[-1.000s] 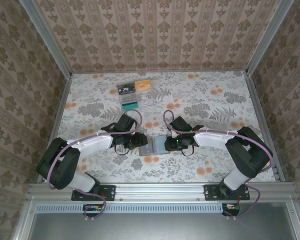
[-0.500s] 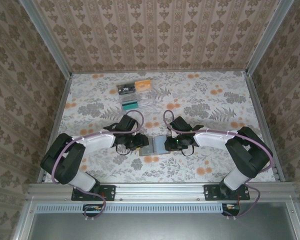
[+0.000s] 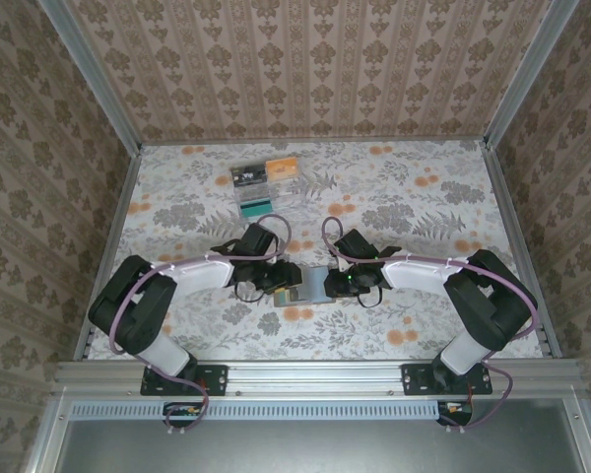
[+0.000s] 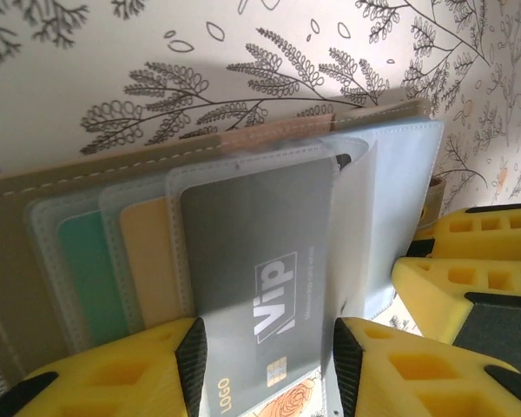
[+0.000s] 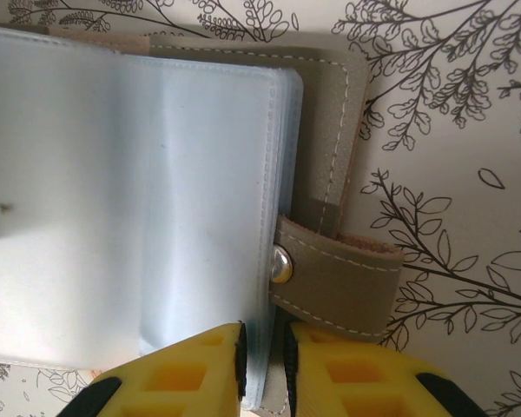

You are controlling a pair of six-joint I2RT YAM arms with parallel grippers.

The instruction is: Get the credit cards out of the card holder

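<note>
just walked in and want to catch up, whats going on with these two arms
Both arms are working on the open card holder in the middle of the table. The right tool pinches its edge beside the snap strap. The left tool has a finger on each side of a grey VIP card sticking partway out of a clear sleeve; whether it grips is unclear. A teal card and an orange card sit in sleeves beside it.
</note>
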